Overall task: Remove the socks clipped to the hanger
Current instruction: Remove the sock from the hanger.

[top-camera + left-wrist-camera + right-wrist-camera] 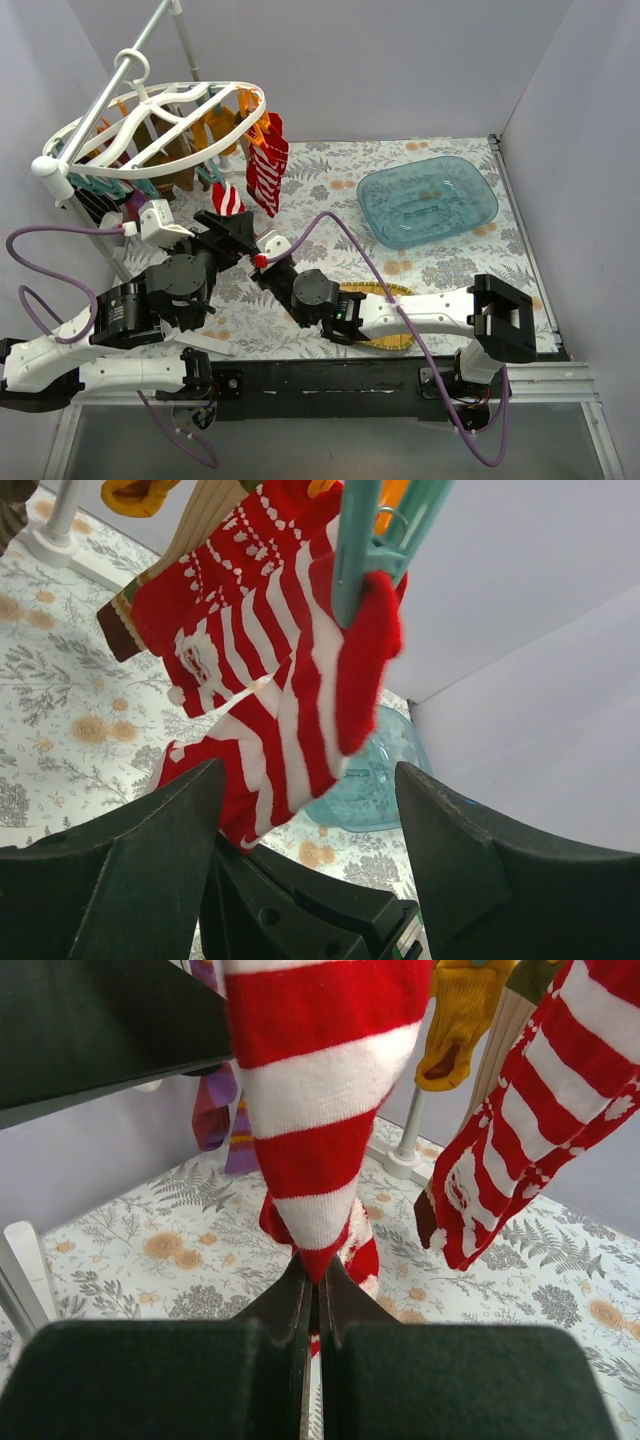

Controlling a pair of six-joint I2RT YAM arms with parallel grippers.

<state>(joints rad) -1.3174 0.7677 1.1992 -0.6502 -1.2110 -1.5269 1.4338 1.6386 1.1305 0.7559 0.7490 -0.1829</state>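
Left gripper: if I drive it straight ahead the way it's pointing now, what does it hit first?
The left gripper would most likely meet the red-and-white striped fabric sock hanging from the teal plastic clip, centred between its open jaws. Depth is unclear from the wrist view.

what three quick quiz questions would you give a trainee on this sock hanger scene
1. True or false: the right end effector is shut on the toe of a red-and-white striped sock.
2. In the left wrist view, the clip holding the striped sock is: A white, B teal, C black.
3. Fill in: the left end effector stands ____, with one finger on each side of the sock.
Key: 1 true; 2 B; 3 open.
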